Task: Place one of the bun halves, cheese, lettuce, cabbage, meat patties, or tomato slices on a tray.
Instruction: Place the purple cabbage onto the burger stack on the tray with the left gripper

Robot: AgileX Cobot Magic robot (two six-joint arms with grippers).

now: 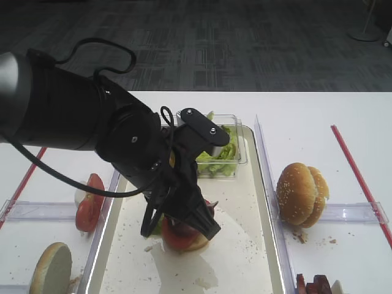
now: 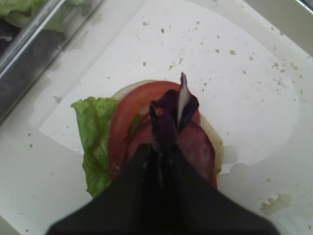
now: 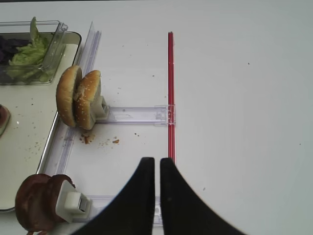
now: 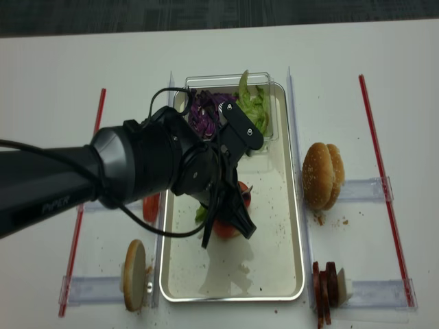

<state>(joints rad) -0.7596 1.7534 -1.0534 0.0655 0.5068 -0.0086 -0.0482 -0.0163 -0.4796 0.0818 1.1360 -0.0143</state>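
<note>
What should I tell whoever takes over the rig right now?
Left tool: shut on the cabbage, just above the stack on the tray.
Right tool: shut, holding nothing, over bare table.
Done: stack has lettuce, tomato slice, meat patty.
Left: release the cabbage onto it. Bun halves stand in the right-hand rack, meat patties nearer.

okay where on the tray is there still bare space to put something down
Free: the tray floor between the stacked burger and the near rim, and the strip along its right rim. Crowded: the far end, filled by the clear tub, and the middle, where the left end effector holds cabbage over the stack.
</note>
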